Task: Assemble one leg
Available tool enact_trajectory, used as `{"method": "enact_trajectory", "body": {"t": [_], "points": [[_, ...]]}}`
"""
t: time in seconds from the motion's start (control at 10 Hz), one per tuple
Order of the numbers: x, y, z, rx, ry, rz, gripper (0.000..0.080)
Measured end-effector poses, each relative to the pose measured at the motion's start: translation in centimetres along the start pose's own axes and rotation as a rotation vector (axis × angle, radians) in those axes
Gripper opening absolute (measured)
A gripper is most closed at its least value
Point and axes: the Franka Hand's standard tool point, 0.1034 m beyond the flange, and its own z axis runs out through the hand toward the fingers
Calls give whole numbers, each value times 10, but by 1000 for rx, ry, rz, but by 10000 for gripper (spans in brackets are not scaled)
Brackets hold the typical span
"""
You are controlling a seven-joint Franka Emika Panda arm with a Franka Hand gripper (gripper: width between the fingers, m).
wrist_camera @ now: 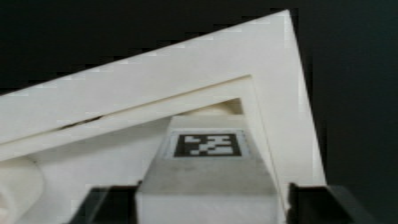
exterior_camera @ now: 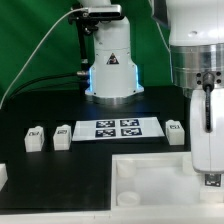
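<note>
Two spare legs (exterior_camera: 35, 138) stood on the black table (exterior_camera: 60, 170) at the exterior view's left, then the marker board (exterior_camera: 119, 128). Rightmost, the gripper (wrist_camera: 199, 205) hung over the white panel (exterior_camera: 150, 180). Its fingers (wrist_camera: 119, 205) clasped the leg (wrist_camera: 206, 150) between them at the panel's corner.

The exterior view faces the robot base (exterior_camera: 109, 62) across the black table (exterior_camera: 60, 165), slightly raised. The wrist view looks down, very close, between 2 fingertips (wrist_camera: 114, 205). Both views share the white panel (exterior_camera: 150, 178).
</note>
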Motion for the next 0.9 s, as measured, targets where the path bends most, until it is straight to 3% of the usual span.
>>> {"method": "enact_trajectory", "body": {"t": [0.1, 0.2, 0.3, 0.5, 0.9], "points": [[0, 0, 0, 0, 0, -5, 506], [-1, 0, 0, 1, -1, -13, 506], [-8, 1, -8, 8, -8, -25, 623], [-14, 3, -28, 26, -26, -66, 641], [-15, 5, -27, 23, -25, -107, 649]]}}
